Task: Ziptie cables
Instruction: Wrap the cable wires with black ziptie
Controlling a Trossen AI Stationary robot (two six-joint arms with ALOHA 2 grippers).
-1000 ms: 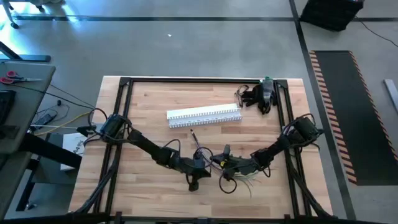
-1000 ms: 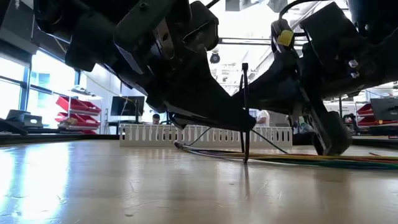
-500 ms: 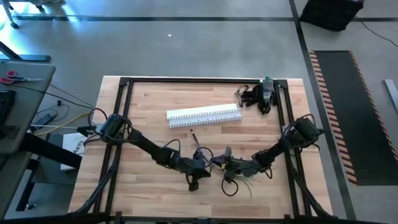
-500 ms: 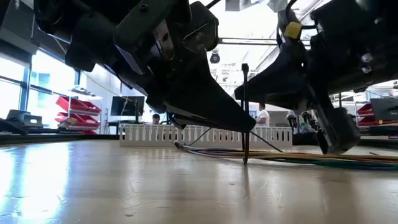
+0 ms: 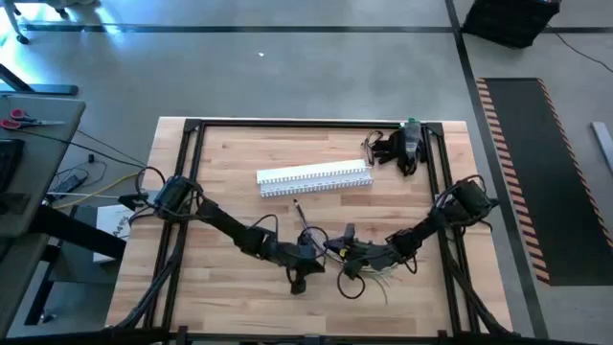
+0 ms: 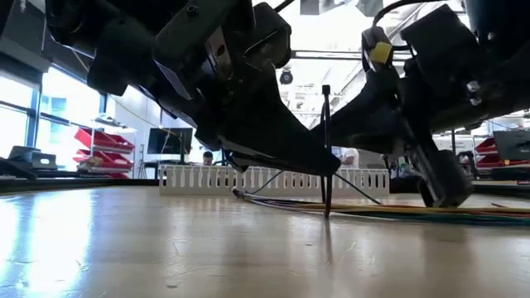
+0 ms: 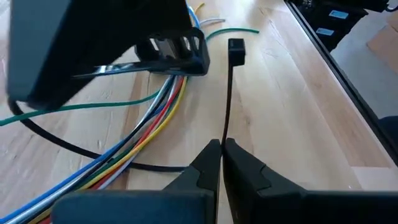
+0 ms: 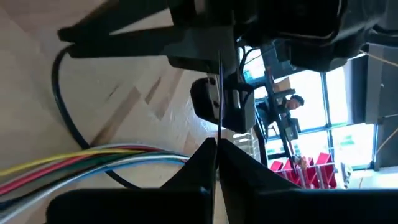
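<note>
right now both arms meet low over the near middle of the desk (image 5: 230, 163), working a black zip tie (image 6: 326, 149) around the cables (image 7: 146, 127). the cables lie flat on the wood as a bundle of coloured wires, running out toward the right arm's side, with loose ends fanned near the front edge.

the left gripper (image 7: 221, 148) has its fingers (image 7: 205, 165) pressed together on the tie's strap, whose square head stands free at the far end. the right gripper (image 8: 216, 149) likewise has its fingers pressed together on the thin strap, right beside the left one. in the low view the tie stands upright from the desk between the two dark grippers.

judging by this, the step in hand is getting the tie looped about the bundle; the tail does not look threaded through the head yet. the next move likely calls for bringing tail to head in a small, steady motion, as the two grippers are nearly touching and leave little room between them.

open desk lies toward the left and toward the far side, up to the white slotted channel (image 5: 314, 178). the front edge is close behind the loose wire ends, so any pull that way risks dragging them off. a dark tool (image 5: 400, 147) sits well apart in the far right corner.
</note>
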